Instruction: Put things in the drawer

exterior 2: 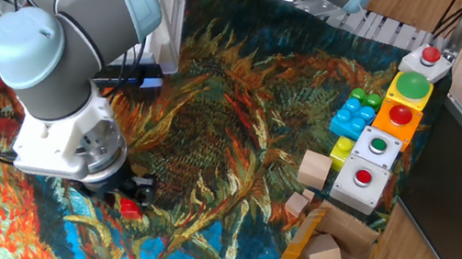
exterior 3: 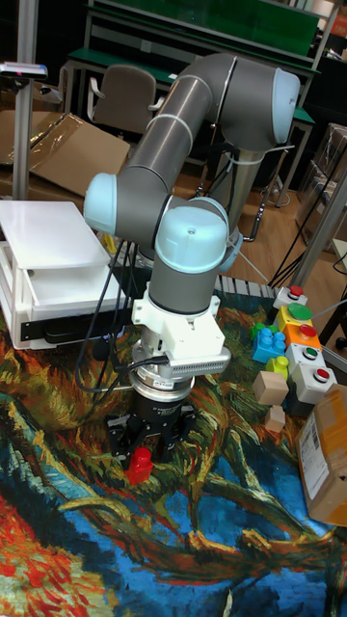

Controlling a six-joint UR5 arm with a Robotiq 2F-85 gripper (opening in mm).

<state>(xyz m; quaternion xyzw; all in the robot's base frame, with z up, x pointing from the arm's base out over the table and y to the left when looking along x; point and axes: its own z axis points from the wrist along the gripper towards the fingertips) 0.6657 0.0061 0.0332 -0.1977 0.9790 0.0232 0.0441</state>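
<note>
On the painted cloth [exterior 2: 242, 137] the arm [exterior 3: 193, 231] points straight down, well apart from the white cabinet [exterior 3: 53, 289] whose drawer [exterior 3: 67, 289] stands pulled out. Its gripper [exterior 3: 141, 461] is low over the cloth. The jaws are open, not yet closed on 1 red block [exterior 3: 141, 466], which shows between the fingertips, near the cloth.

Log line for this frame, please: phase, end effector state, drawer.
phase: block pickup | end effector: open, not yet shut on red block, at the tablecloth | drawer: open, contents hidden
</note>
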